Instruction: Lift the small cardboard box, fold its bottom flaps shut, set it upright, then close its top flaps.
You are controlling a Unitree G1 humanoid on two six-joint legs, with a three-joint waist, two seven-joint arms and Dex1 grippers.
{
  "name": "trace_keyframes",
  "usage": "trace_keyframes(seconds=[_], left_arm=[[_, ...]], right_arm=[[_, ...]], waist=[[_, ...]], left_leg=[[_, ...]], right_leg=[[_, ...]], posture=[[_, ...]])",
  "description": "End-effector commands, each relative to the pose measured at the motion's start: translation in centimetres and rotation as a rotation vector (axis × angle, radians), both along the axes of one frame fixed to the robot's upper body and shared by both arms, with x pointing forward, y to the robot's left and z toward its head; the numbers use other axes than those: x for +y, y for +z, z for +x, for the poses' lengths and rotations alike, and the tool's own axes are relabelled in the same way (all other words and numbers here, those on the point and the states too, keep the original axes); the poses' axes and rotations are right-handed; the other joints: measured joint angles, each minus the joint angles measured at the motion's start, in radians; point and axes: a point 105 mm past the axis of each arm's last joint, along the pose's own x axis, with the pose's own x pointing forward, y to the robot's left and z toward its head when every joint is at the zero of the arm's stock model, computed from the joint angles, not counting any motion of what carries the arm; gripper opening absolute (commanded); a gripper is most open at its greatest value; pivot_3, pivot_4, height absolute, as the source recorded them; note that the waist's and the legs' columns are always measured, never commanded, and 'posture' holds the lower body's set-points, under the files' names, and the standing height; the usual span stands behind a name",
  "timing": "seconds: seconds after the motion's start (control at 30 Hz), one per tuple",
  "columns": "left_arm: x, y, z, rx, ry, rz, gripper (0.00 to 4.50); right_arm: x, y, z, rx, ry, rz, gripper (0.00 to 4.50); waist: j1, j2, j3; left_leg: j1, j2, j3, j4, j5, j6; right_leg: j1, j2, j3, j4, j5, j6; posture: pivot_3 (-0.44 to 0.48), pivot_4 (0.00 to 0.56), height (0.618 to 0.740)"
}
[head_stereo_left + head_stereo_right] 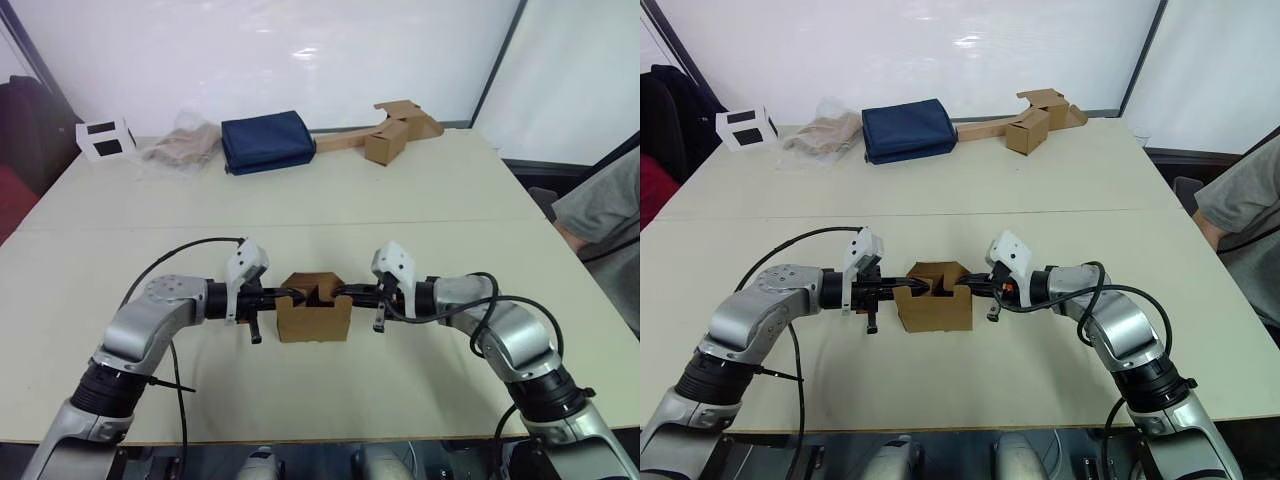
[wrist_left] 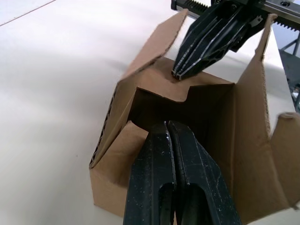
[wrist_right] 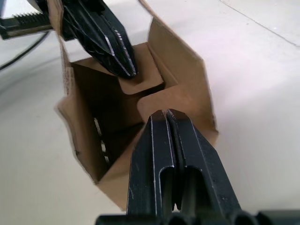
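While the small cardboard box (image 1: 313,315) sits between them, left gripper (image 2: 168,129) and right gripper (image 3: 165,117) (both closed) press its top flaps (image 2: 129,147).

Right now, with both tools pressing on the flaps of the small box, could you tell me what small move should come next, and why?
Probably keep pressing both side flaps down until they lie flat. The left tool and right tool, each shut, bear on opposite flaps of the small cardboard box, which are partly folded inward, while the other two flaps stand open, so those get folded afterwards.
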Motion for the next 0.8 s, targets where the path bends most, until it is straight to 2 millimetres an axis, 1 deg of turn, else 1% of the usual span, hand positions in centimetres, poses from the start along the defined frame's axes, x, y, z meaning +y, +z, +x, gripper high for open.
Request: trace_keyframes(seconds=[0.03, 0.13, 0.23, 0.33, 0.4, 0.5, 0.57, 0.63, 0.7, 0.77, 0.8], left_arm=[[2.6, 5.1, 0.8, -0.060, 0.065, -0.155, 0.05], [3.7, 6.6, 0.8, -0.051, 0.061, -0.185, 0.05], [4.1, 7.2, 0.9, -0.052, 0.061, -0.177, 0.05], [4.7, 6.7, 2.3, -0.052, 0.088, -0.148, 0.05], [4.8, 5.5, 3.5, -0.042, 0.109, -0.113, 0.05], [4.8, 3.8, 5.1, -0.032, 0.127, -0.074, 0.05], [4.5, 2.6, 5.9, -0.018, 0.122, -0.046, 0.05], [4.2, 1.7, 6.4, 0.012, 0.100, -0.038, 0.05], [3.6, 0.8, 6.2, 0.068, 0.040, -0.037, 0.05], [3.2, -0.1, 5.6, 0.132, -0.044, -0.026, 0.05], [3.2, -0.3, 5.6, 0.151, -0.063, -0.025, 0.05]], right_arm=[[-0.6, 2.8, -0.5, 0.013, -0.005, 0.157, 0.00], [-1.1, 4.4, -0.8, 0.029, -0.005, 0.240, 0.00], [-1.4, 5.3, -1.3, 0.043, -0.001, 0.270, 0.00], [-1.4, 7.1, -2.6, 0.050, 0.046, 0.306, 0.00], [-0.9, 7.6, -3.5, 0.038, 0.079, 0.288, 0.00], [0.2, 7.3, -4.3, -0.003, 0.084, 0.235, 0.00], [1.1, 7.3, -5.3, -0.007, 0.109, 0.238, 0.00], [2.1, 7.1, -6.4, -0.015, 0.139, 0.223, 0.00], [3.1, 6.3, -6.9, -0.052, 0.145, 0.150, 0.00], [3.7, 4.7, -6.8, -0.115, 0.133, 0.003, 0.00], [3.8, 4.6, -7.1, -0.117, 0.145, -0.009, 0.00]], waist=[[0.000, 0.000, 0.000], [0.000, 0.000, 0.000], [0.000, 0.000, 0.000], [0.001, 0.000, 0.000], [0.002, 0.000, 0.000], [0.000, 0.000, 0.000], [-0.001, 0.000, 0.000], [-0.001, 0.000, 0.000], [-0.002, 0.000, 0.000], [-0.002, 0.000, 0.000], [-0.002, 0.000, 0.000]], left_leg=[[-0.001, 0.000, -0.001, 0.000, 0.000, 0.000], [-0.001, 0.000, -0.001, 0.000, 0.000, 0.000], [-0.001, 0.000, -0.001, 0.000, 0.000, 0.000], [-0.001, 0.000, -0.001, 0.000, 0.000, 0.000], [-0.001, 0.000, -0.001, 0.000, 0.000, 0.000], [-0.001, 0.000, -0.001, 0.000, 0.000, 0.000], [-0.001, 0.000, -0.001, 0.000, 0.000, 0.000], [-0.001, 0.000, -0.001, 0.000, 0.000, 0.000], [-0.002, 0.000, -0.001, 0.000, 0.000, 0.000], [-0.002, 0.000, -0.001, 0.000, 0.000, 0.000], [-0.002, -0.001, -0.001, 0.000, 0.000, 0.000]], right_leg=[[-0.001, 0.000, 0.000, 0.000, 0.000, 0.000], [-0.001, 0.000, 0.000, 0.000, 0.000, 0.000], [-0.001, 0.000, 0.000, 0.000, 0.000, 0.000], [0.000, 0.000, -0.001, 0.000, 0.000, 0.000], [-0.001, 0.000, -0.001, 0.000, 0.000, 0.000], [0.000, 0.000, -0.001, 0.000, 0.000, 0.000], [-0.001, 0.000, -0.001, 0.000, 0.000, 0.000], [-0.001, 0.000, -0.001, 0.000, 0.000, 0.000], [-0.002, 0.000, -0.001, 0.000, 0.000, 0.000], [-0.002, 0.000, -0.001, 0.000, 0.000, 0.000], [-0.002, 0.000, -0.001, 0.000, 0.000, 0.000]], posture=[[0.000, 0.150, 0.740], [0.000, 0.150, 0.740], [0.000, 0.150, 0.740], [0.000, 0.150, 0.740], [0.000, 0.150, 0.740], [0.000, 0.150, 0.740], [0.000, 0.150, 0.740], [0.000, 0.150, 0.740], [0.000, 0.150, 0.740], [0.000, 0.150, 0.740], [0.000, 0.150, 0.740]])
